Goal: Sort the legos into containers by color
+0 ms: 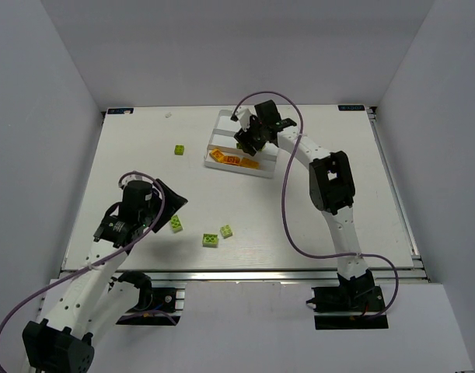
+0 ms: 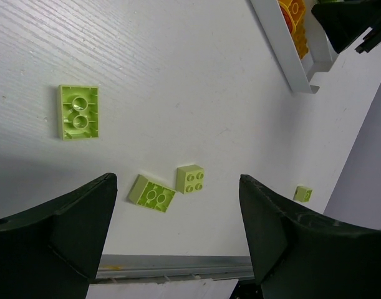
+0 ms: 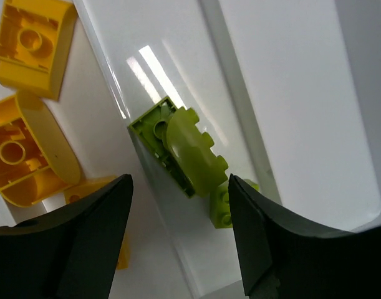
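The white tray (image 1: 219, 124) stands at the back centre. Its near slot holds orange legos (image 1: 233, 161). My right gripper (image 1: 246, 140) is open over the tray. In the right wrist view its open jaws (image 3: 181, 240) frame two lime green legos (image 3: 178, 146) lying in the middle slot (image 3: 196, 56), with orange legos (image 3: 22, 152) in the slot to the left. My left gripper (image 1: 169, 207) is open and empty above the table. In the left wrist view (image 2: 178, 230) an upturned green lego (image 2: 151, 193) and a square green lego (image 2: 190, 179) lie between its fingers.
Loose green legos lie on the table: one at the back left (image 1: 179, 149), one beside my left gripper (image 1: 177, 224), and two at the front centre (image 1: 210, 241) (image 1: 226, 231). The table's front rail (image 1: 245, 272) runs close in front of them. White walls enclose the table.
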You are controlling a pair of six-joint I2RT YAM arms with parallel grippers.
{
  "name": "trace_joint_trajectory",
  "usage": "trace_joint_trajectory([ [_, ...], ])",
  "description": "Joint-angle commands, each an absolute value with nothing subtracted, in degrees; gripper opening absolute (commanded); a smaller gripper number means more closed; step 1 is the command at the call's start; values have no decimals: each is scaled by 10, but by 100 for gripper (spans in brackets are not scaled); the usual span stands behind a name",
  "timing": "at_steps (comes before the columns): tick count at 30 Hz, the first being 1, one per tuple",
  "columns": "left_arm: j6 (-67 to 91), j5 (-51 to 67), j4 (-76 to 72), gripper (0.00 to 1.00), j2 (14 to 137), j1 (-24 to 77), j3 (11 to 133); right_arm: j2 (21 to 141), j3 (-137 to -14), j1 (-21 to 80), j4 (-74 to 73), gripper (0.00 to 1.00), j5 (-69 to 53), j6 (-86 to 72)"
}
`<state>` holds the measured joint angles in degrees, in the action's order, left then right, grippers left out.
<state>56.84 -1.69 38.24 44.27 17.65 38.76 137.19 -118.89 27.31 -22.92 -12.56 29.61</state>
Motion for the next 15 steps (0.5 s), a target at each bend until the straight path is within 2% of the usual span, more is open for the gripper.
trace_joint_trajectory([
  [1, 560, -1, 346, 88, 462, 178, 380, 1338, -1174, 265, -205, 69, -132, 297],
  [4, 551, 18, 324, 88, 491, 178, 390, 1320, -1181, 254, -214, 70, -144, 280],
  [7, 536, 18, 282, 86, 528, 178, 413, 1253, -1166, 236, -226, 64, -211, 257],
  [9, 526, 9, 261, 81, 592, 173, 434, 1192, -1081, 224, -176, 58, -256, 238],
  [10, 513, 9, 251, 78, 620, 173, 466, 1122, -1037, 208, -145, 58, -298, 233],
  [11, 505, -17, 250, 75, 682, 173, 488, 1088, -942, 203, -110, 60, -310, 226],
  [13, 485, -30, 271, 64, 749, 173, 568, 1002, -863, 193, -39, 73, -329, 221],
  [14, 478, -45, 281, 59, 783, 173, 597, 981, -803, 194, -21, 89, -334, 217],
  [15, 467, -54, 307, 54, 842, 168, 629, 963, -780, 189, -13, 89, -341, 211],
])
